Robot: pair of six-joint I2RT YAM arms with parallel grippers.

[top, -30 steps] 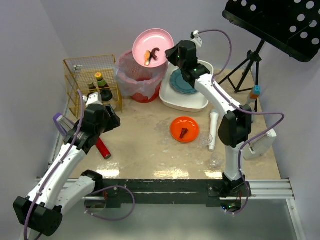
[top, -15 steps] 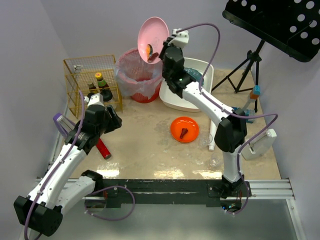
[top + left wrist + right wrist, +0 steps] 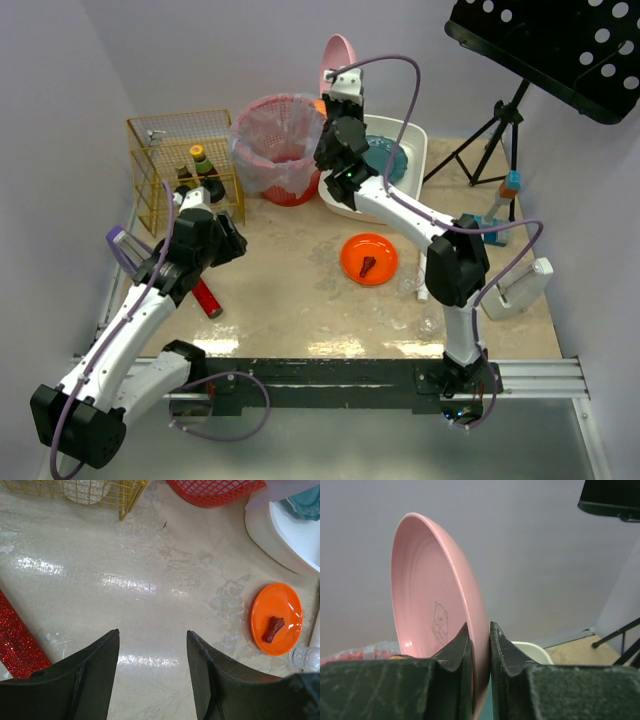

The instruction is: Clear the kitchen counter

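Pink plate (image 3: 422,590), orange plate (image 3: 276,611), red basket (image 3: 277,150)

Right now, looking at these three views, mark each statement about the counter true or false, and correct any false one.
1. The right gripper is shut on the pink plate, tipped nearly on edge. True.
2. The left gripper holds the red glittery tube. False: its jaws are open and empty; the tube lies on the kitchen counter.
3. The orange plate is bare. False: a small dark red piece lies on it.
4. A teal plate lies in the white tub. True.
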